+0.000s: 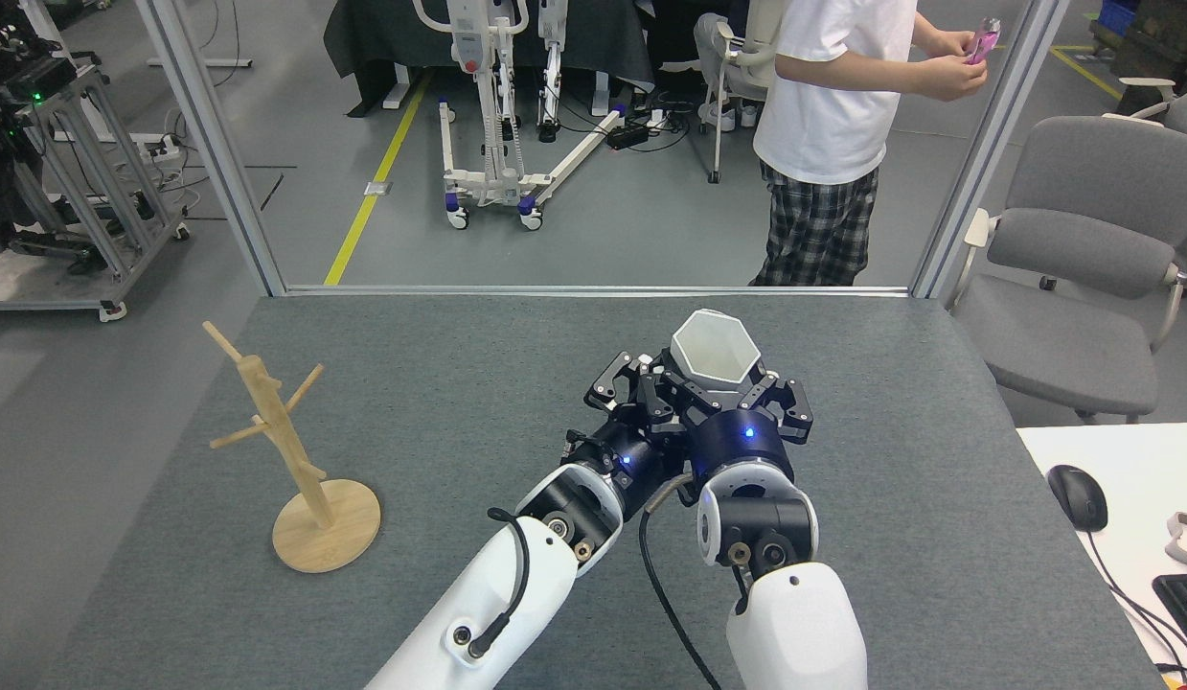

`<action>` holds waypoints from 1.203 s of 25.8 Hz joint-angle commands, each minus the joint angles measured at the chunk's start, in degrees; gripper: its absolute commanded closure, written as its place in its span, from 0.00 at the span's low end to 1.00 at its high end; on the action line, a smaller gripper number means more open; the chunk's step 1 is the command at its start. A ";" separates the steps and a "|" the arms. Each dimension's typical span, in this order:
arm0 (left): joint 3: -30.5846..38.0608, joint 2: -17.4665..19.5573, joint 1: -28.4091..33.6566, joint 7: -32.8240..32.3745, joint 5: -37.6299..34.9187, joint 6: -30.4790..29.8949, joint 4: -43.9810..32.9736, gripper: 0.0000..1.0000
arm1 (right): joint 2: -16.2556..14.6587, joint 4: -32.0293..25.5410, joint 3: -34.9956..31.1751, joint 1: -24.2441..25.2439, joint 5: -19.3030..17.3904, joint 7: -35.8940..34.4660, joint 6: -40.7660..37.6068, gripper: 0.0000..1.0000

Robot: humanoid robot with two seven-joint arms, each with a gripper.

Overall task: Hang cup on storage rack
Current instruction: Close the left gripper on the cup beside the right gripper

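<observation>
The cup [715, 347], white with a hexagonal rim, sits upright with its mouth open toward the camera, above the grey felt table [478, 383], far to the right of the storage rack [296, 450]. The right gripper [722, 388] pinches it from below: black fingers press against the cup's lower facets on either side, and the rim stands clear above them. Just to the rack side of the cup, the left gripper [629, 383] reaches up beside it, its black fingers [607, 381] crowded against the right gripper's linkage; from here I cannot tell whether they are spread or pressed together, nor whether they touch the cup. Both white forearms rise from the bottom edge and meet closely under the cup.

The storage rack stands upright on its round disc base near the table's left edge, well apart from the cup and both grippers, its angled pegs bare.

Beyond the table's far edge, further from the rack than the cup, a person [828, 125] in a white shirt and checked trousers stands on the floor. A grey chair [1082, 259] sits off the table's right side.
</observation>
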 commanded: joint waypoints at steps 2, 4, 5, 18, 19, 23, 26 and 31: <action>0.04 -0.01 -0.07 0.24 0.00 -2.01 1.62 0.01 | 0.69 -0.01 0.01 -0.23 -0.02 -0.24 0.06 0.98; 0.04 -0.01 -0.42 -0.11 -0.09 -2.72 2.33 0.01 | 1.57 0.08 0.01 -0.23 -0.02 -0.24 0.77 0.98; 0.04 -0.01 -0.86 -0.90 0.00 -3.07 3.12 0.01 | 1.92 0.08 0.10 -0.23 -0.02 -0.33 1.65 0.98; 1.62 -0.01 -2.88 -2.84 0.17 -2.19 6.28 0.01 | 2.89 0.25 4.58 0.83 0.07 -0.42 6.57 0.98; 1.53 -0.01 -2.88 -2.75 0.09 -2.19 6.11 0.01 | 2.89 0.25 4.58 0.91 0.07 -0.42 6.57 0.98; 1.44 0.52 -2.35 -1.43 0.17 -3.07 4.35 0.01 | 2.89 0.69 4.58 1.09 -0.02 -0.51 6.57 0.98; 1.44 0.52 -2.35 -1.26 0.09 -3.07 4.53 0.01 | 2.89 1.13 4.58 1.27 -0.02 -0.68 6.57 0.98; 1.53 0.17 -2.35 -1.17 0.09 -2.81 4.61 0.01 | 3.07 1.22 4.58 1.35 -0.02 -0.68 6.66 0.98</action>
